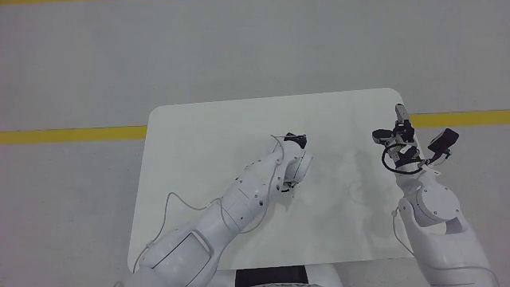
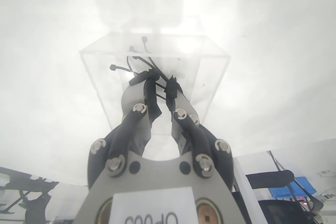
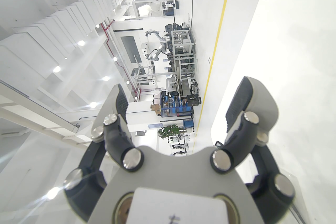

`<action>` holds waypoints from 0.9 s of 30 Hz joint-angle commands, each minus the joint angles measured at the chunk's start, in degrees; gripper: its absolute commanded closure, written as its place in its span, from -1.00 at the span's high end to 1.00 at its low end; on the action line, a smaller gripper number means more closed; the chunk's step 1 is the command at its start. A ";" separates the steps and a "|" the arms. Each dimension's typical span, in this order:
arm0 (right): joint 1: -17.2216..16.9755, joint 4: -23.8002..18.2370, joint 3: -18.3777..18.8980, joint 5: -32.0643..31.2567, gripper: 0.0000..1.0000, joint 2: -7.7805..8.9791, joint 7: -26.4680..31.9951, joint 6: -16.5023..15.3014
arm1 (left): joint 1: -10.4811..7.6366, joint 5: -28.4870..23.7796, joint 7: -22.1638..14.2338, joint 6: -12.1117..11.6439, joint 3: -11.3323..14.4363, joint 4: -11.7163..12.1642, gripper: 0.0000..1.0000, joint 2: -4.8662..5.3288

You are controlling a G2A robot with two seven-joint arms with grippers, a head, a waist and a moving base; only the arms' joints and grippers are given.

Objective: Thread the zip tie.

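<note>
Nearest the lens is my left gripper (image 2: pixel 160 82), sunk into the clear box (image 2: pixel 215 72) that holds the zip ties (image 2: pixel 123 68). Its fingers (image 2: pixel 148 93) are drawn narrow with a slim gap between them, and black strands cross that gap. The pads do not meet on them, so I call this gripper released, not grasping yet. In the top view it sits mid-frame over the table (image 1: pixel 199 135), so the ties are there too, inside the box under my left wrist.

Progress, my judgement: very early. Picking one tie out of the tangle is the step in hand. Nothing that counts is done: no tie is out of the box, none is in either gripper, no tail is through a head. Left to do: clamp one tie, lift it free, bring the other gripper to it, feed the tail into the head, pull through. My right gripper (image 3: pixel 182 86) is spread wide with nothing between the jaws. It sits at the table's right edge in the top-view frame and points out at the room.

Counts, big to small: table, one. Arms, two. Clear box, one. Grippers, two, both empty. Zip ties: three heads I can pick out, all black. The strands overlap under my fingers, so three at least; the exact number I cannot tell.
</note>
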 commanded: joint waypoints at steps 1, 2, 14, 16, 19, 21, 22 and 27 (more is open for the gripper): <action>0.00 0.00 0.00 0.00 1.00 0.00 0.00 0.00 | -0.12 -0.09 0.27 0.19 0.09 -0.12 -0.72 -0.03; 0.00 0.00 0.00 0.00 1.00 0.00 0.00 0.00 | -0.17 -0.12 0.25 0.25 0.13 -0.17 -0.72 -0.04; 0.00 0.00 0.00 0.00 1.00 0.00 0.00 0.00 | -0.34 -0.43 0.79 0.40 0.55 -0.21 -0.72 0.03; 0.00 0.00 0.00 0.00 1.00 0.00 0.00 0.00 | -0.41 -0.68 0.84 0.21 0.68 0.24 -0.72 -0.01; 0.00 0.00 0.00 0.00 1.00 0.00 0.00 0.00 | -0.64 -1.09 0.99 0.07 0.88 0.95 -0.74 -0.11; 0.00 0.00 0.00 0.00 1.00 0.00 0.00 0.00 | -0.85 -1.36 1.10 0.08 0.97 1.36 -0.78 -0.18; 0.00 0.00 0.00 0.00 1.00 0.00 0.00 0.00 | -0.95 -1.46 1.16 0.11 1.00 1.52 -0.86 -0.20; 0.00 0.00 0.00 0.00 1.00 0.00 0.00 0.00 | -1.35 -1.82 1.49 0.32 1.22 2.12 -1.00 -0.30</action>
